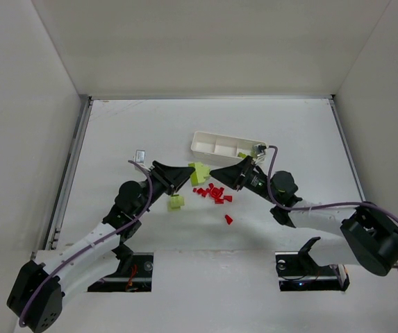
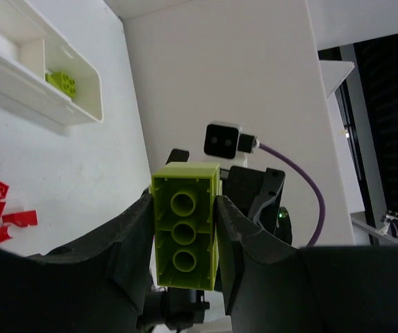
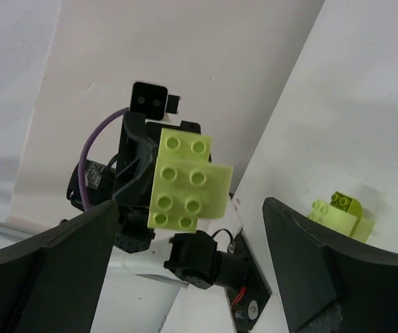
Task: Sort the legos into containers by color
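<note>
My left gripper (image 1: 187,174) is shut on a yellow-green lego (image 1: 200,172) and holds it above the table; in the left wrist view the gripper (image 2: 183,208) has both fingers pressed on the lego's (image 2: 185,236) sides, hollow underside facing the camera. My right gripper (image 1: 217,174) is open and empty, facing that lego (image 3: 185,182) from the right, jaws wide apart in the right wrist view (image 3: 192,229). The white tray (image 1: 205,139) lies just behind, with one yellow-green lego (image 1: 243,154) in its right compartment (image 2: 61,82). Several red legos (image 1: 212,193) lie below the grippers.
A loose yellow-green lego (image 1: 176,202) lies on the table under the left gripper, also in the right wrist view (image 3: 341,211). One red lego (image 1: 228,219) lies apart, nearer the arms. White walls enclose the table on three sides.
</note>
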